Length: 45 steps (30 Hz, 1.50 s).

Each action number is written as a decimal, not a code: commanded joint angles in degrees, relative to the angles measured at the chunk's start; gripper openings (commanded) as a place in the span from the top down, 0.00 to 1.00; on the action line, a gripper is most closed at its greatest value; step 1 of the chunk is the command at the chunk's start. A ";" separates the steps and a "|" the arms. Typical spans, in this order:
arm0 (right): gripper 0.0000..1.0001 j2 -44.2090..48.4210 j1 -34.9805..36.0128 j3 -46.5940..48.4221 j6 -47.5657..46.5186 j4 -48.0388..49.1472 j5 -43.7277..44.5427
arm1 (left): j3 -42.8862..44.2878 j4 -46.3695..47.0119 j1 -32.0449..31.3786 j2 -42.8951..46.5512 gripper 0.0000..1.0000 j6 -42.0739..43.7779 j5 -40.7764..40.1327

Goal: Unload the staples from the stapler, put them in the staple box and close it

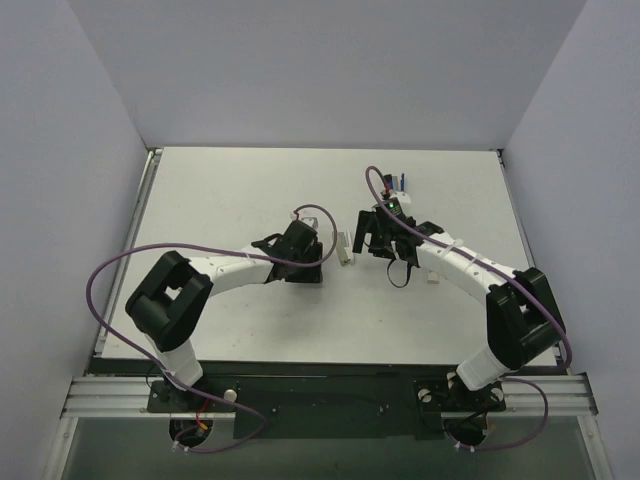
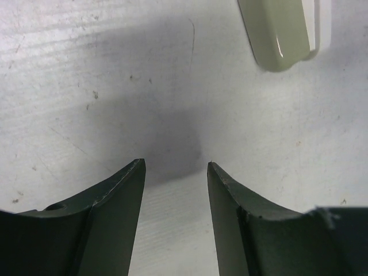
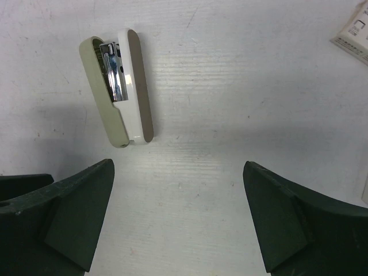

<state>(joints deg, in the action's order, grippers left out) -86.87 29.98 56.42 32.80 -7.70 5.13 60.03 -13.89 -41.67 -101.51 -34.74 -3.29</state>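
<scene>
Two arms are bolted at the near edge of the tabletop (image 1: pixel 220 190) and bend inward toward its middle. The left end effector (image 2: pixel 175 167) hangs low over bare, scuffed surface, its dark fingers (image 2: pixel 115 218) parted with nothing between them. The right end effector (image 3: pixel 178 167) is spread much wider and also grips nothing.

Just beyond both sets of fingertips, and between the two arms in the top view, the stapler (image 3: pixel 118 92) lies on its side on the tabletop, touched by neither arm. Its sage-green body and white, taupe-faced part sit side by side, with a chrome magazine (image 3: pixel 115 63) showing between them toward the far end. From the left wrist, only its rounded sage-green end shows, ahead of the fingers and to their right. The staples themselves cannot be made out; any loose sliver is too small to tell from the specks on the surface.

Farther off, at the upper right of the right wrist view, the corner of a white printed box (image 3: pixel 353 34) lies well apart from the stapler. Near the far right of the tabletop, some small blue items (image 1: pixel 400 182) are too small to identify.
</scene>
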 commanded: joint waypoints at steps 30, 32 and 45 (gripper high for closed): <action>0.53 -25.62 0.17 22.67 -12.58 0.06 -1.52 | -13.54 21.01 -1.48 8.35 0.43 6.26 5.84; 0.55 -26.07 0.17 22.76 -12.49 0.06 -2.05 | -13.36 20.57 -1.48 7.91 0.43 6.35 5.93; 0.67 -27.65 -0.09 22.77 -12.67 -0.29 -1.96 | -12.83 20.48 -1.48 6.42 0.43 6.18 6.01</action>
<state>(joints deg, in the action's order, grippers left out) -114.43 30.06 77.82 20.64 -6.33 2.70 45.98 4.16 -43.05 -94.11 -29.32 2.04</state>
